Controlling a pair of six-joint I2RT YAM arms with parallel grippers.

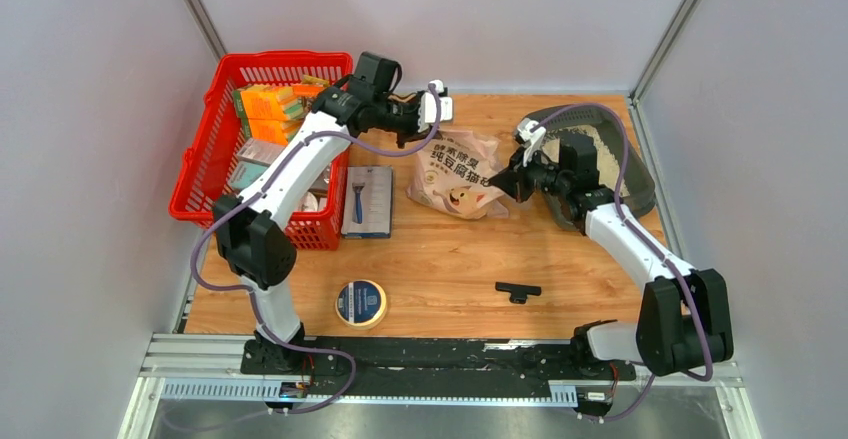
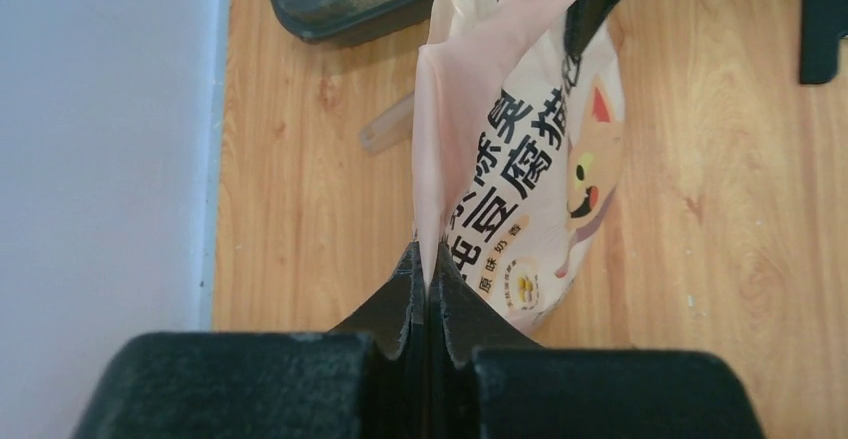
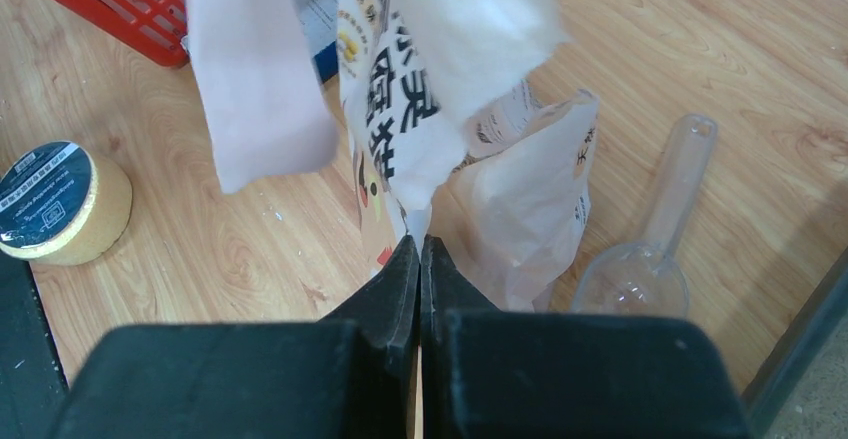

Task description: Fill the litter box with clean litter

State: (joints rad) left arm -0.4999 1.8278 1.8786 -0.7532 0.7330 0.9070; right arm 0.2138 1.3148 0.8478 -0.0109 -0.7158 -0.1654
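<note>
Left gripper (image 2: 428,259) is clenched on the top edge of the pink bag (image 1: 458,174); right gripper (image 3: 420,244) is clamped on another fold. At far right the litter box (image 1: 640,199) holds some clean litter (image 1: 600,154), judged partly filled, with pouring left to do. Wooden table (image 1: 450,259); plain grey walls (image 1: 90,109).

One litter box (image 1: 641,171), one bag (image 1: 455,174), one basket (image 1: 204,141) (red), one scoop (image 3: 640,259)

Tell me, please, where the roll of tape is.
In the top view, the roll of tape lies flat near the table's front edge, left of the black clip.
</note>
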